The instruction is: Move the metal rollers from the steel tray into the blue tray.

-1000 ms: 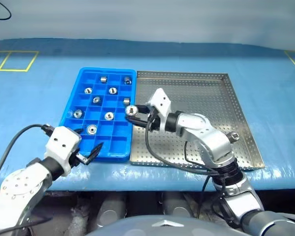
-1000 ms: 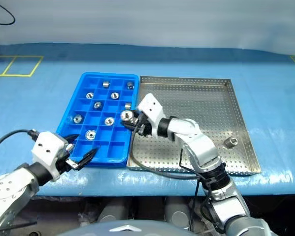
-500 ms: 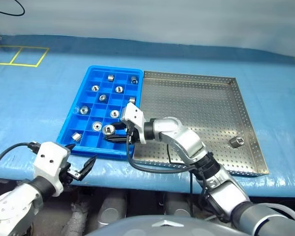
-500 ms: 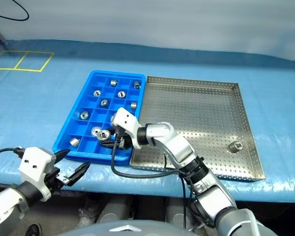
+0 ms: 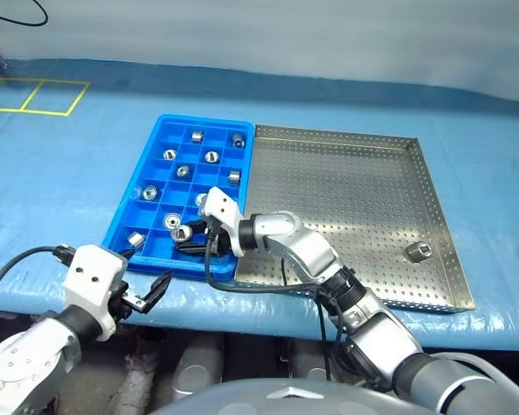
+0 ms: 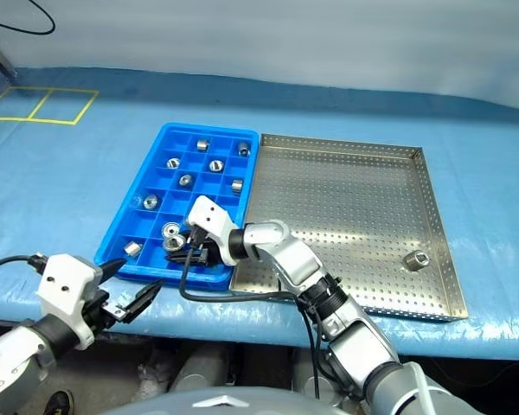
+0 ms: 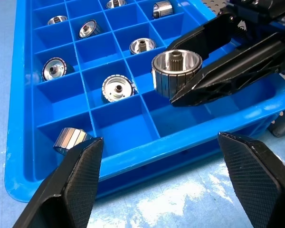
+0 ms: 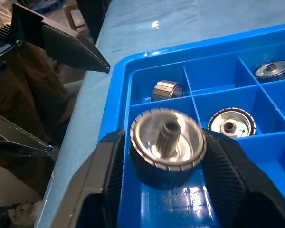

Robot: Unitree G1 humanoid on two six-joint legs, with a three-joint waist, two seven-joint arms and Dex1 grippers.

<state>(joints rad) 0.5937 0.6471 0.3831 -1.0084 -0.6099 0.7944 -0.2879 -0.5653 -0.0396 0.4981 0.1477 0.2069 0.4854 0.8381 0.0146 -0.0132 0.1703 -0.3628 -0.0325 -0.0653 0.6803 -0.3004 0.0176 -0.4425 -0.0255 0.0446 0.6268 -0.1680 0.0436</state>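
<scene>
A small shiny ribbed metal roller [image 7: 176, 71] sat pinched in the right gripper [image 5: 190, 240], above an empty compartment near the bright blue plastic tray's [image 5: 130, 212] near edge. A good release needed it low, centred. Left gripper [image 5: 143, 294] stood spread.

blue tray [image 5: 152, 252]: near row mostly open cells; one roller in the near-left corner cell [image 5: 135, 239]. right gripper [image 7: 192, 80] and its arm lie across the near right corner, roller [image 7: 175, 72] between the fingers, blocking approach from that side. middle and far rows dotted with rollers [image 5: 211, 156], empty cells between. steel tray [image 5: 432, 298]: wide bare floor, single roller [image 5: 417, 252] near the right rim. left gripper [image 5: 145, 292] hangs off the table's near edge, fingers spread, clear of the blue tray.
</scene>
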